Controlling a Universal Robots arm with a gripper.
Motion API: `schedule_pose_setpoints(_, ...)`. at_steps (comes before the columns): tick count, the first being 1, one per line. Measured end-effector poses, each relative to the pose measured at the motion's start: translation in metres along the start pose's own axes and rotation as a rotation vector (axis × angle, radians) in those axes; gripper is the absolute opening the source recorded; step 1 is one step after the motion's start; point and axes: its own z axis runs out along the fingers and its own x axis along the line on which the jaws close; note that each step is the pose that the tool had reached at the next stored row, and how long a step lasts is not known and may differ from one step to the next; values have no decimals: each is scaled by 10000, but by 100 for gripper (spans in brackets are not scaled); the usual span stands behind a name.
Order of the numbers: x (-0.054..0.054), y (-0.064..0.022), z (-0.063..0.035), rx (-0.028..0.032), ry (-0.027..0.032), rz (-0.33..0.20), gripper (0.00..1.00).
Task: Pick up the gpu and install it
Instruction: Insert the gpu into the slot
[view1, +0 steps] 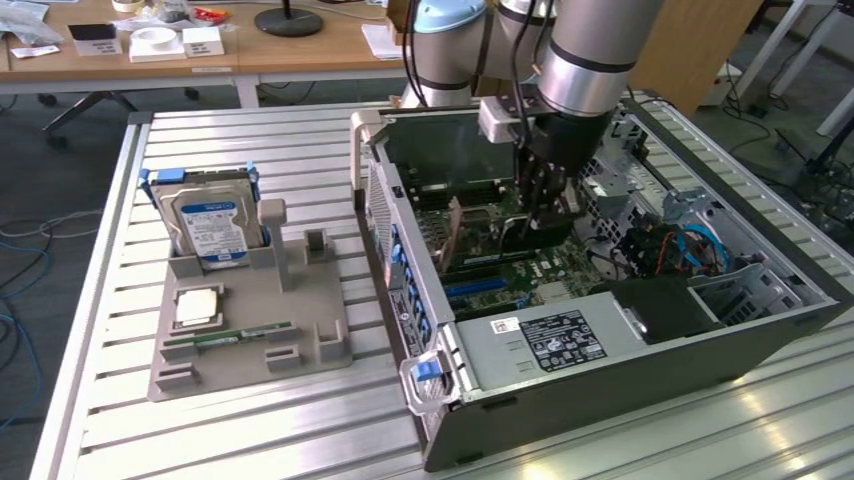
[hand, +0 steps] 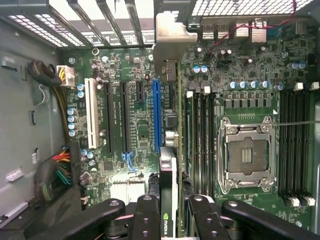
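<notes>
The robot arm reaches down into the open computer case (view1: 601, 330), which lies on its side on the slatted metal bench (view1: 267, 440). The gripper (view1: 545, 205) hangs low over the motherboard (view1: 534, 270) and holds the gpu (hand: 169, 150) edge-on and upright between its fingers (hand: 147, 215). The jaws are clamped on the card's upper edge, one black finger on each side, and the green Nvidia mark shows on the part pinched between them.

In the wrist view the gpu runs as a thin line from the gripper toward the rear wall of the case, just beside the blue expansion slot (hand: 157, 115) and between that slot and the nearest bank of memory slots (hand: 200, 140). Its silver end bracket (hand: 167, 40) stands against the slotted rear panel. Whether the card's lower edge is fully seated in a slot cannot be told. The bare CPU socket (hand: 247, 152) lies farther along the board, well apart from the card.

On the bench toward the exterior view's left sits a grey parts holder (view1: 320, 330). A hard drive (view1: 214, 225) with a blue-and-white label stands upright at its far end, a processor chip (view1: 198, 305) lies flat near its middle, and a green memory stick (view1: 240, 333) lies near its front edge.
</notes>
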Motion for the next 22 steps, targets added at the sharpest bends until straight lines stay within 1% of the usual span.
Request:
schedule_pose_setpoints(3, 18, 17, 5, 1, -1, 2, 27)
schedule_pose_setpoints(7, 21, 33, 52, 1, -1, 1, 27)
schedule_pose_setpoints(13, 63, 53, 56, 0, 0, 2, 27)
schedule_pose_setpoints(22, 78, 144, 60, 1, 0, 2, 27)
